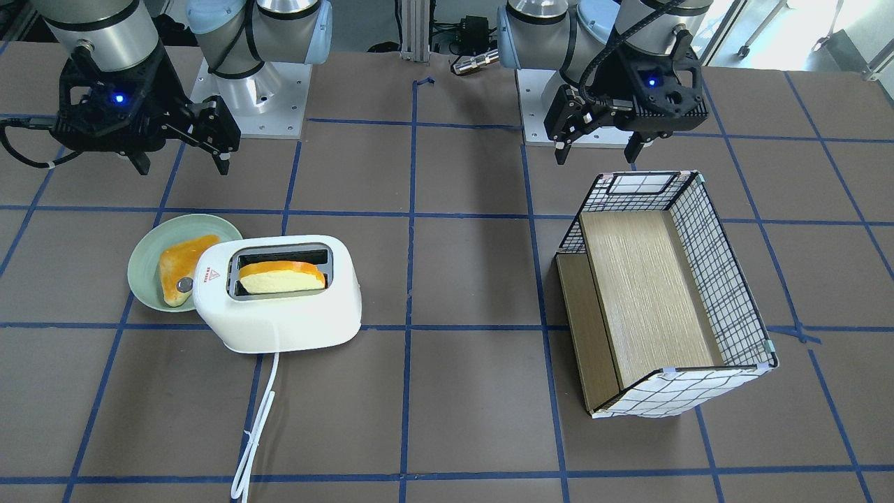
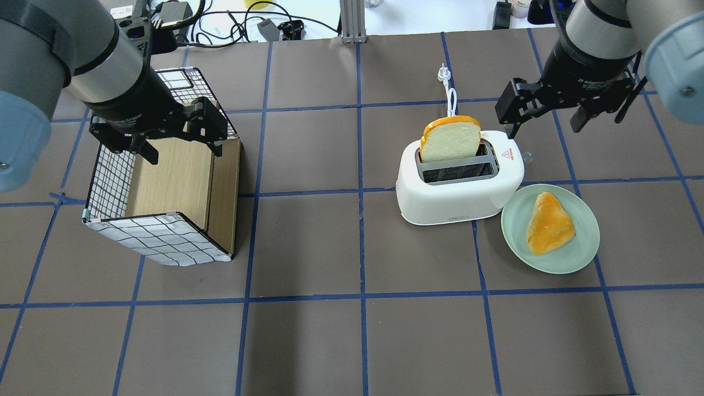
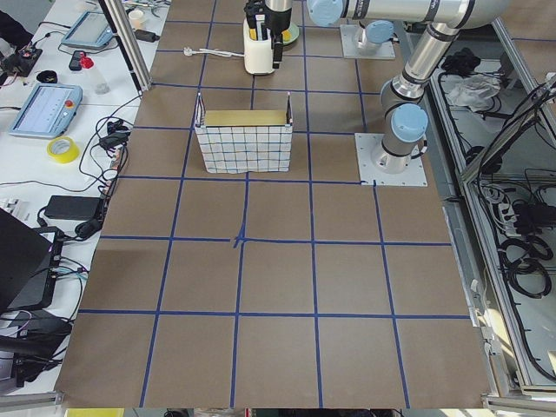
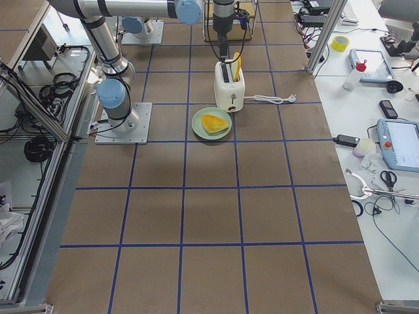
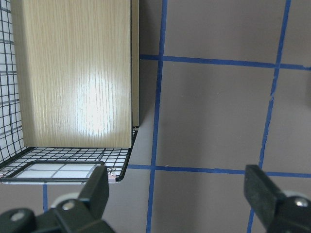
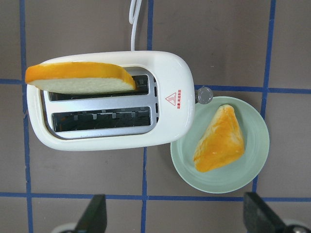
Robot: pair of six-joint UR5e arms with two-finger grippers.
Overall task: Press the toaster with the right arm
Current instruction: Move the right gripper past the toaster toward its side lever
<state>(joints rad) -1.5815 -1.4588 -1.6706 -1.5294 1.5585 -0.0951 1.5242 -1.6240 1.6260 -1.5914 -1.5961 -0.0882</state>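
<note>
I hover the right tool (image 2: 544, 122), spread wide and empty, above the toaster (image 2: 456, 192) beside its plate (image 2: 577, 258) on the tabletop (image 2: 330, 341), knob (image 6: 204, 95) end nearest for pressing.

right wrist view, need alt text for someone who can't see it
A white two-slot toaster seen from above, a bread slice standing in one slot. Beside it, a pale green plate holds an orange-glazed pastry; the open right gripper hangs above, touching nothing.
</note>
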